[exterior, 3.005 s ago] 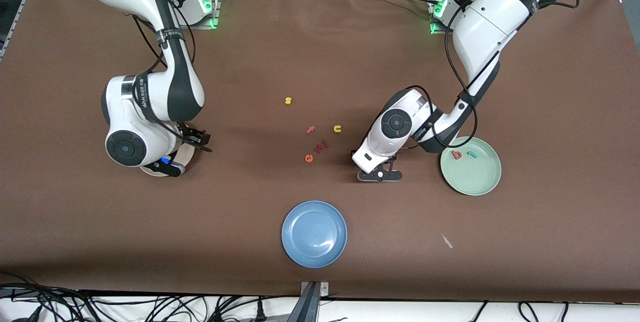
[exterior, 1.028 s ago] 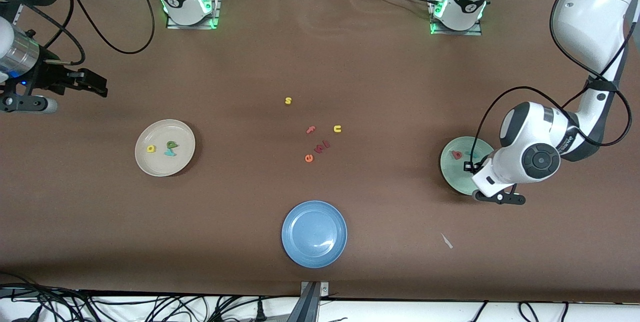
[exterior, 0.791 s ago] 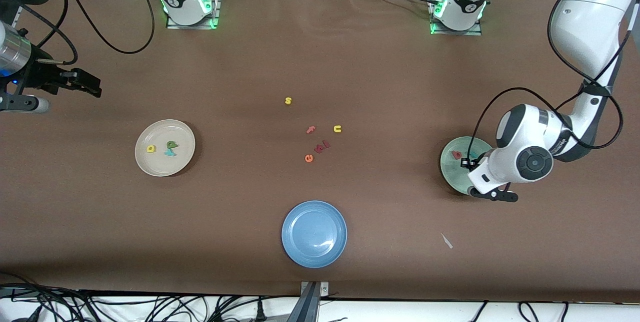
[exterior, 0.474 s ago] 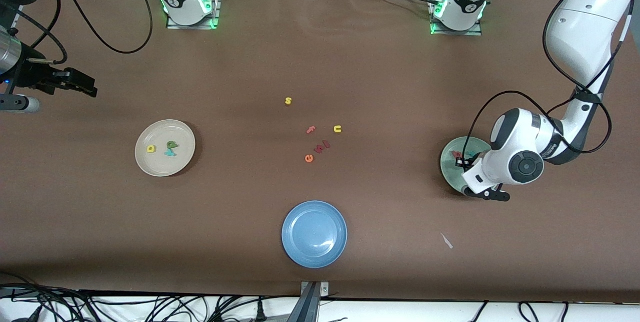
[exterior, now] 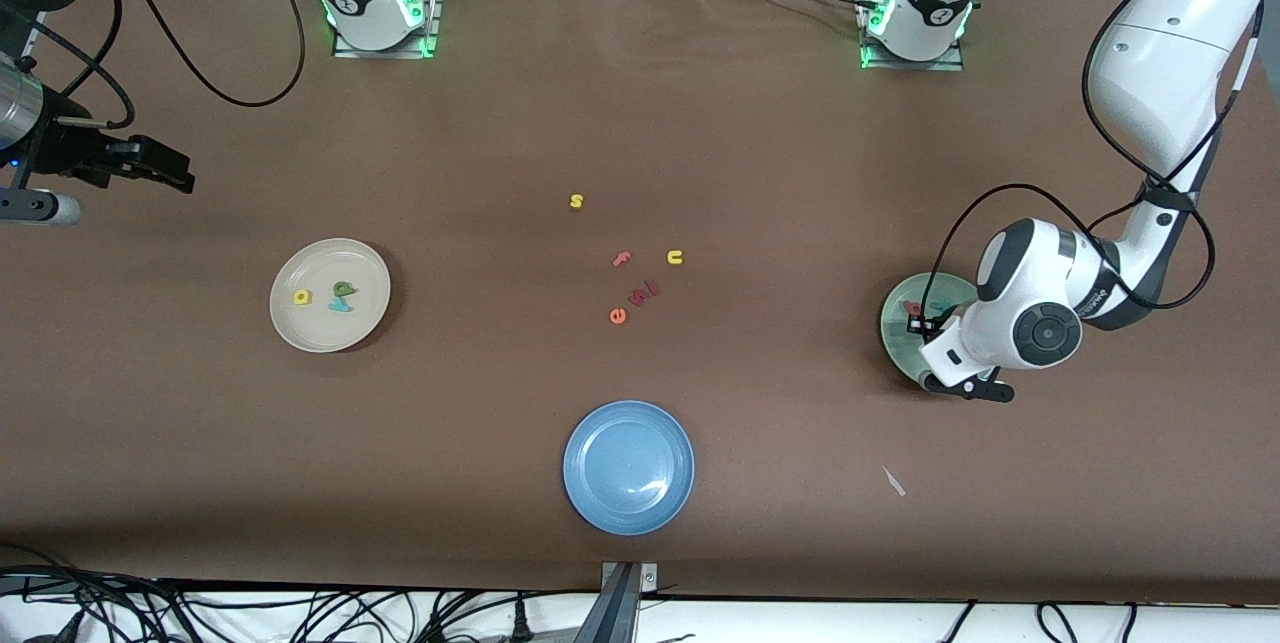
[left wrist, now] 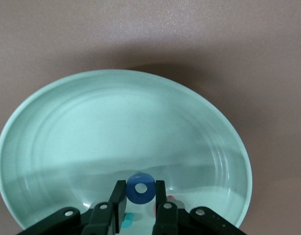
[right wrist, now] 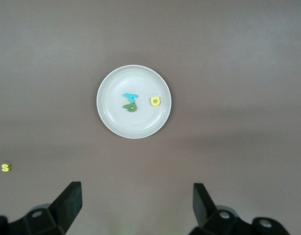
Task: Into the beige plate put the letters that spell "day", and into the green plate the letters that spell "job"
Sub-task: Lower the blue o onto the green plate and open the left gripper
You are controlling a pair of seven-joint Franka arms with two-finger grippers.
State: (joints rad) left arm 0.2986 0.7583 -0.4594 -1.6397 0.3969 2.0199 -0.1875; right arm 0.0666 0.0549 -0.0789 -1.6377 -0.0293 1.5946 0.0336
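Note:
My left gripper [left wrist: 140, 194] is shut on the blue ring-shaped o [left wrist: 140, 189] and holds it upright just above the green plate [left wrist: 116, 122]. The teal j [left wrist: 127, 220] lies in that plate under the fingers, and the salmon-pink b [exterior: 912, 306] lies there too. In the front view the left hand covers much of the green plate [exterior: 897, 328]. The beige plate [exterior: 318, 331] holds the yellow a [exterior: 302, 297], the dark green d [exterior: 343, 289] and the teal y [exterior: 341, 304]. My right gripper [exterior: 165, 168] hangs open and empty, high over the right arm's end of the table.
A blue plate [exterior: 628, 466] sits near the front edge. At the table's middle lie a yellow s [exterior: 576, 201], a pink f [exterior: 621, 259], a yellow u [exterior: 675, 257], an orange-red e [exterior: 618, 316] and dark red letters [exterior: 645, 292]. A paper scrap [exterior: 893, 481] lies nearer the camera than the green plate.
The left gripper has carried the blue o from the table's middle to over the green plate, edging farther over it in the last second. The right arm has lifted off the beige plate toward the table's end.

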